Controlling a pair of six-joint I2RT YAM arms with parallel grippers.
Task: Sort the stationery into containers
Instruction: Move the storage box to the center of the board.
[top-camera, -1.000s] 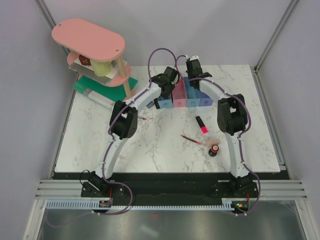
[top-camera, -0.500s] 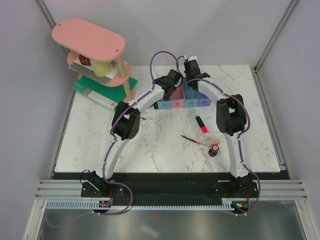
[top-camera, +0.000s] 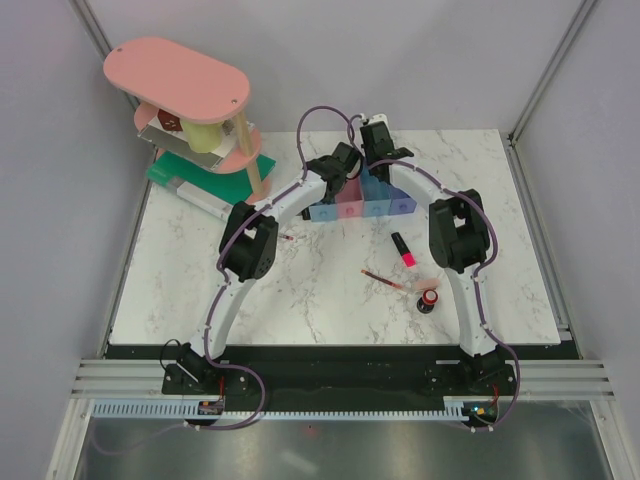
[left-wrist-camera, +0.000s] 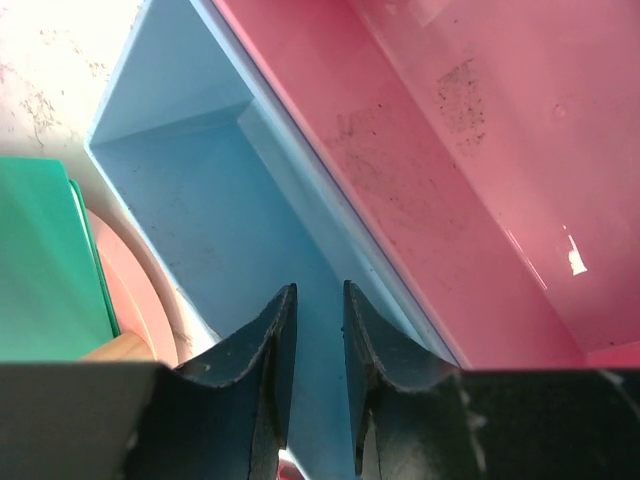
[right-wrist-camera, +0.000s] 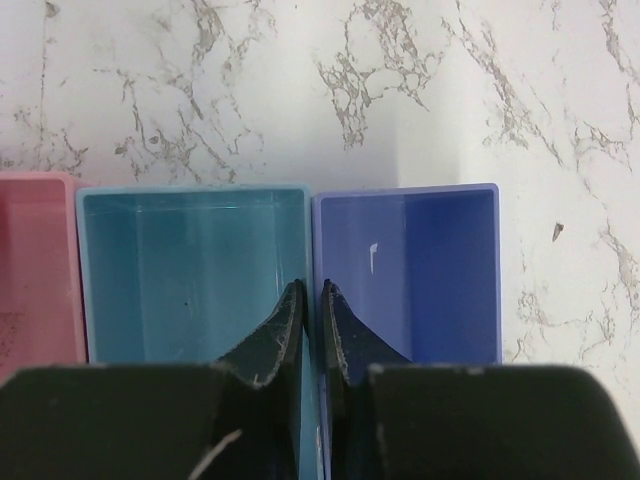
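On the marble table (top-camera: 200, 280) the marker (top-camera: 403, 250) and pen (top-camera: 380, 277) lie well apart from the bins (top-camera: 349, 209), the right gripper (right-wrist-camera: 311, 300) pinches a wall between two of them, the left gripper (left-wrist-camera: 315, 300) has fingers nearly together and I cannot tell if it grips, so one pull may tip the row.

Near the table's (top-camera: 200, 290) far edge, the two arms reach over the bin row (top-camera: 375, 207), hiding parts of it from above. A red speck (top-camera: 288, 238) left of the table's middle is too small to identify. The pink bin (left-wrist-camera: 480, 180) runs off the left wrist picture's top and right edges.
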